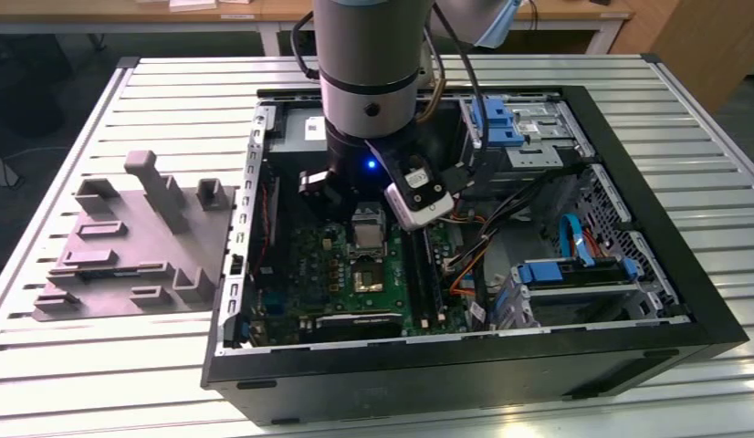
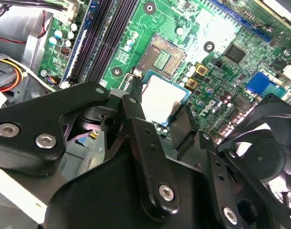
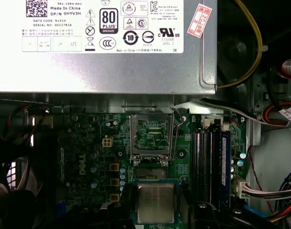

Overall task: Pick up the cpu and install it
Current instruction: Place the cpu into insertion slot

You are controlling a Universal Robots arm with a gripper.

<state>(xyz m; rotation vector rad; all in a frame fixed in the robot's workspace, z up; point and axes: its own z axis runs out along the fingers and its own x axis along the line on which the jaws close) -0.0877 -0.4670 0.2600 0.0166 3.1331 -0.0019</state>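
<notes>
**The cpu (image 2: 160, 95) clamped in my fingers (image 2: 135, 112)**

My arm (image 1: 370, 55) hangs straight down into the open computer case (image 1: 669, 301) on the table (image 1: 60, 365). My fingers are closed on opposite edges of the cpu, holding it flat over the motherboard (image 2: 116, 52), just beside the open socket (image 2: 162, 56).

Robotics lab, slatted metal table (image 1: 60, 383), open computer case (image 1: 475, 374)

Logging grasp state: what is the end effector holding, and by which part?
The end effector holds the chip, pinched by two opposite edges between its fingers.
</notes>
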